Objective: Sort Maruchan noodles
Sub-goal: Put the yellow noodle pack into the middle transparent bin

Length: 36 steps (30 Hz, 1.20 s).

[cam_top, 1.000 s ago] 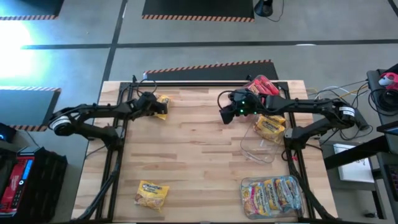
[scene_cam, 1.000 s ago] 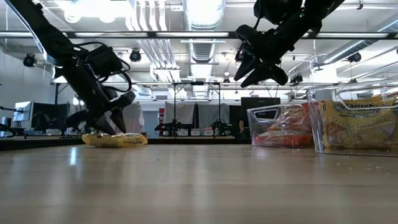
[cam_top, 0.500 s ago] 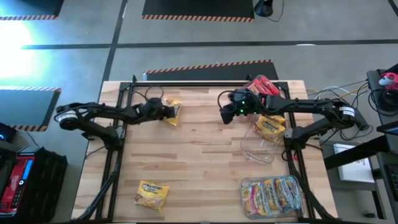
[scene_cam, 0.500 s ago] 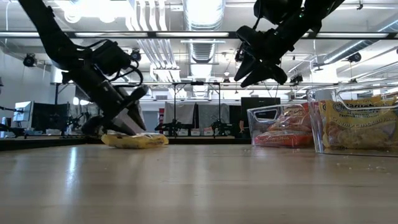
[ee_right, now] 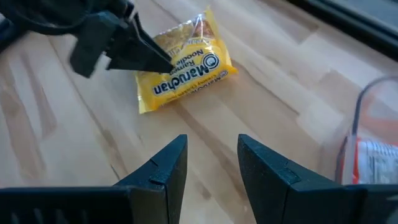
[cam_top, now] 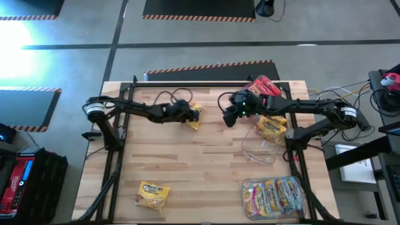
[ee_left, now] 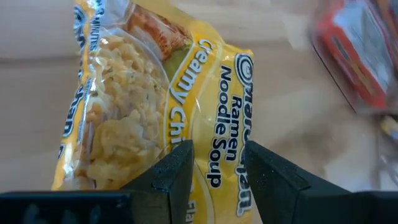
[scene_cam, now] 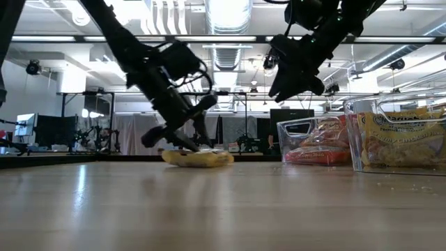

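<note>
A yellow Maruchan noodle packet [cam_top: 195, 115] lies at the far middle of the table, also seen in the low view [scene_cam: 198, 158] and the right wrist view [ee_right: 183, 71]. My left gripper [cam_top: 189, 114] reaches in from the left and is part open over it [ee_left: 217, 168]. My right gripper [cam_top: 228, 115] hovers open and empty just right of the packet, above the table [ee_right: 211, 155]. A second yellow packet [cam_top: 152, 194] lies flat near the front left. My left gripper presses on the yellow packet's left end [ee_left: 217, 180] with its two fingers [ee_left: 177, 174]. The fingers come from the table's left, slanting down. The packet stretches away from them toward the right, flat and low on the tabletop [scene_cam: 209, 160].
At the right stand clear tubs: one with red packets [cam_top: 264, 85], one with yellow packets [cam_top: 272, 127], an empty one [cam_top: 257, 149], and one with blue-and-yellow packets [cam_top: 275, 195] at the front right. Bare wood lies in the table's middle.
My left gripper has swept toward the table's right edge, from the far left to the far middle. The yellow packet has gone with it, staying low and flat along the table, and now lies close to my right gripper.
</note>
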Available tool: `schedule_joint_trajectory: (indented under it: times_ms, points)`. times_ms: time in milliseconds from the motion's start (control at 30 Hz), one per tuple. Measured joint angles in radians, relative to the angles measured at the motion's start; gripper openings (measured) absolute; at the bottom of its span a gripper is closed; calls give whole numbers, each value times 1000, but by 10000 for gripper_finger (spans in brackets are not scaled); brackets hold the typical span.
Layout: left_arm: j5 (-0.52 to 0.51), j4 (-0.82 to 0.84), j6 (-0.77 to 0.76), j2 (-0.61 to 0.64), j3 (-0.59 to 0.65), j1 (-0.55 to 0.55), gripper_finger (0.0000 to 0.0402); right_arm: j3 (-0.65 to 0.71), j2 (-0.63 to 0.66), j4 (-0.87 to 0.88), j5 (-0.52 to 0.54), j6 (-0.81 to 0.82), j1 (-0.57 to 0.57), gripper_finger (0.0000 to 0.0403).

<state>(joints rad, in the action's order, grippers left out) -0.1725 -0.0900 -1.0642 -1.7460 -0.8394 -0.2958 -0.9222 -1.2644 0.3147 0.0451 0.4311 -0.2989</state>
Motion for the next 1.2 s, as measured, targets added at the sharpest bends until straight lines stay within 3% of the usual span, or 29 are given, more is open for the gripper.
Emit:
schedule_joint_trajectory:
  times_ms: [200,500,633,833,933,1200]
  points:
    - [59,11,-20,-44,-72,63,131,0,0,88,0,-41,0,130]
    - [-84,-6,-211,-44,-76,167,131,0,0,96,0,-25,0,130]
    - [-119,-71,-229,-44,-105,191,131,0,0,96,0,9,0,130]
    - [-91,50,-15,-43,-192,149,131,0,0,100,0,-96,0,130]
    - [-44,198,130,-43,-250,117,131,0,0,108,0,-159,0,130]
    - [-36,561,569,-41,-401,98,131,0,0,133,0,-257,0,130]
